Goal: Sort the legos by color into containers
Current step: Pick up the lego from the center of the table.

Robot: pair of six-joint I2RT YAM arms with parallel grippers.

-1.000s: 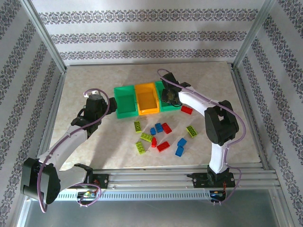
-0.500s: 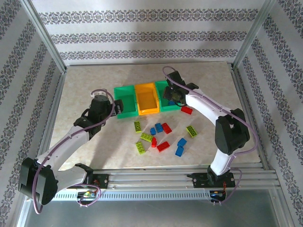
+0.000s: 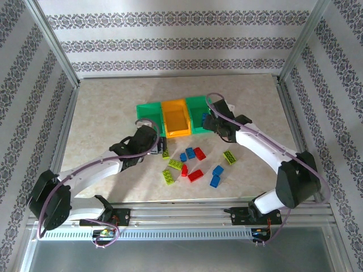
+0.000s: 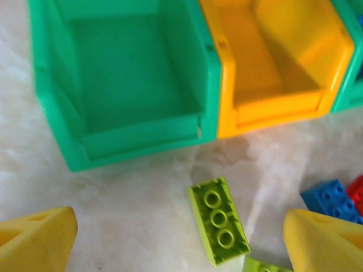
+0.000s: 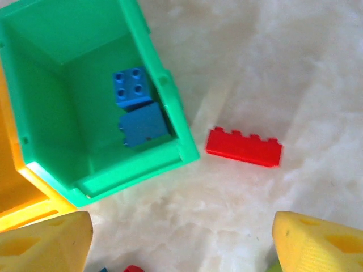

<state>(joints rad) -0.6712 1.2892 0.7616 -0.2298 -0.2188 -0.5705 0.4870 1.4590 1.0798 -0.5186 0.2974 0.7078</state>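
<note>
Both arms had shifted since the earlier frame: the left gripper (image 4: 179, 245) had swung from beside the left green bin (image 4: 142, 139) to the near side of the bins, over the loose legos (image 3: 193, 164), while the right gripper (image 5: 181, 245) had drawn back from the right green bin (image 5: 131, 171) and let its fingers part. Each gripper stood spread wide and held nothing. Two blue bricks (image 5: 136, 105) lay inside the right green bin, a red brick (image 5: 244, 147) lay on the table (image 3: 102, 113) just beside that bin's outer wall, and the rest lay scattered in front of the row. The step in hand looked like the left arm's pick of the lime brick (image 4: 218, 228), which lay flat, studs down, slightly to the right of centre between the yellow fingertips (image 4: 37, 241), near the front of the orange bin (image 4: 278, 105). To do it well, the gripper probably needed to shift a little right so the brick sat centred, turn to match its slight tilt, and close across the short width. A second lime brick (image 4: 264, 265) lay close by, so a straight descent would help avoid nudging it. The left green bin was empty and seemed the likely drop.
</note>
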